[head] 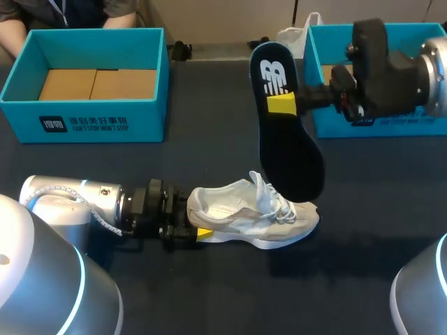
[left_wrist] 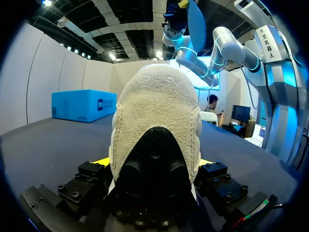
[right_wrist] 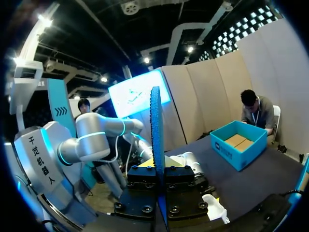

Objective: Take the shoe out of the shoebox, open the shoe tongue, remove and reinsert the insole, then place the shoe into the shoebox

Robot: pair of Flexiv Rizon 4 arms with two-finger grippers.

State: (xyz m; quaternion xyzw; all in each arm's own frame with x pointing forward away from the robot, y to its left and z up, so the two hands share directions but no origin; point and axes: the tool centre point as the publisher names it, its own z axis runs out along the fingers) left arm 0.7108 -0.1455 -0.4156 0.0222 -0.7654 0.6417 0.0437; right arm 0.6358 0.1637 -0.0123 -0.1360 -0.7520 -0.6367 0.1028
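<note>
A white and beige shoe [head: 251, 216] lies on its sole on the dark table, toe pointing right. My left gripper [head: 199, 227] is at its heel. In the left wrist view the heel [left_wrist: 157, 121] fills the gap between the fingers, which press on it from both sides. My right gripper [head: 283, 103] is shut on a black insole [head: 286, 139] and holds it up in the air above the shoe's laces, toe end down. The right wrist view shows the insole [right_wrist: 155, 125] edge-on, clamped between the closed fingers.
An open blue shoebox [head: 84, 118] with a cardboard floor stands at the back left. A second blue box [head: 328, 125] stands at the back right, partly hidden by my right arm. A white bag [head: 297, 35] lies between them at the far edge.
</note>
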